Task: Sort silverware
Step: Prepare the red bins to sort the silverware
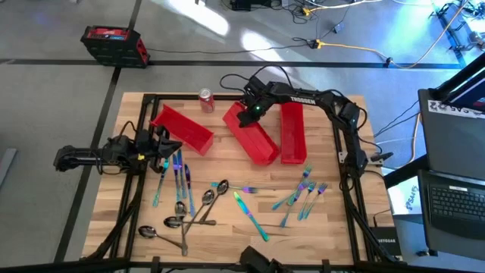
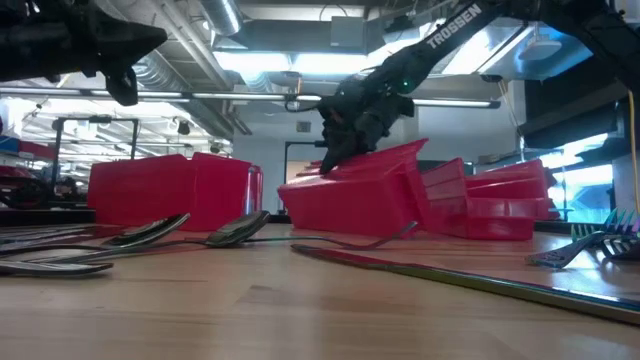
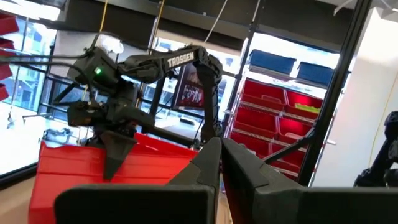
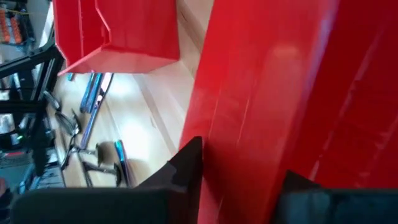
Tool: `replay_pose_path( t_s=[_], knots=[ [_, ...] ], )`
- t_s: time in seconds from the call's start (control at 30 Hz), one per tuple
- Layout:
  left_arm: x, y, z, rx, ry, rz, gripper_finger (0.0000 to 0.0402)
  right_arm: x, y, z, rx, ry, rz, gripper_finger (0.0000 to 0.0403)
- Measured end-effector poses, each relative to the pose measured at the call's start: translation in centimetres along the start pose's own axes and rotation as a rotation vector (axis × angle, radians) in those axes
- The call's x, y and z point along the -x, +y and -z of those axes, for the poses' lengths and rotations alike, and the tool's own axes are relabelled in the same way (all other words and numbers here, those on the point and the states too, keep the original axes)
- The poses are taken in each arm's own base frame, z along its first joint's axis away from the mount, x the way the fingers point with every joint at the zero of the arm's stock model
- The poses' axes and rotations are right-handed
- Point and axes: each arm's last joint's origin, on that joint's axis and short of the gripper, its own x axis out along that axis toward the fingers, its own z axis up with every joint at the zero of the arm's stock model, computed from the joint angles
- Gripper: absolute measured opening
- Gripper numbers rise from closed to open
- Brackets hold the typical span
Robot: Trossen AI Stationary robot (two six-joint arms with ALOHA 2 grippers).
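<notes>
Silverware lies scattered on the wooden table: blue knives [image 1: 179, 173] near my left gripper, dark spoons [image 1: 203, 205], a teal piece [image 1: 247, 206] and teal forks [image 1: 305, 193] on the right. The low view shows spoons [image 2: 150, 235] and a knife [image 2: 450, 275] lying flat. My left gripper [image 1: 165, 148] hovers shut and empty beside the left red bin [image 1: 182, 129]. My right gripper [image 1: 246, 115] reaches to the far end of the middle red bin [image 1: 256, 142], which lies slanted on the table. My right gripper [image 4: 242, 177] has the long wall of the middle bin [image 4: 249, 124] between its fingers near the bin's far end, one finger [image 4: 189, 162] outside and one inside. It comes from above, slanting down [image 2: 338, 145]. The bin's near end rests on the table.
A third red bin [image 1: 292, 133] lies just right of the middle one. A red soda can [image 1: 205, 99] stands at the far edge between the bins. The near half of the table holds the cutlery, with bare wood [image 1: 227, 243] at the near edge.
</notes>
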Motion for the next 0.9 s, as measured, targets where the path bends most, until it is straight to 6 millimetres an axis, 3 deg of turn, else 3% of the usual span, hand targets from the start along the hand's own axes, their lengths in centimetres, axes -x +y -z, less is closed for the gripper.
replay_pose_path(
  t_s=[0.3,0.63,0.9],
  knots=[
    [0.0,0.0,0.0,-0.001,0.003,0.000,0.0000,0.3,1.4,0.1,0.001,-0.048,0.083,0.0004],
    [0.0,0.1,0.5,-0.009,0.048,-0.011,0.0000,-0.6,2.8,0.0,-0.030,-0.114,0.094,0.0002],
    [0.0,0.1,0.5,0.013,0.049,-0.012,0.0000,-2.1,4.7,0.5,-0.113,-0.217,0.208,0.0001]
  ],
)
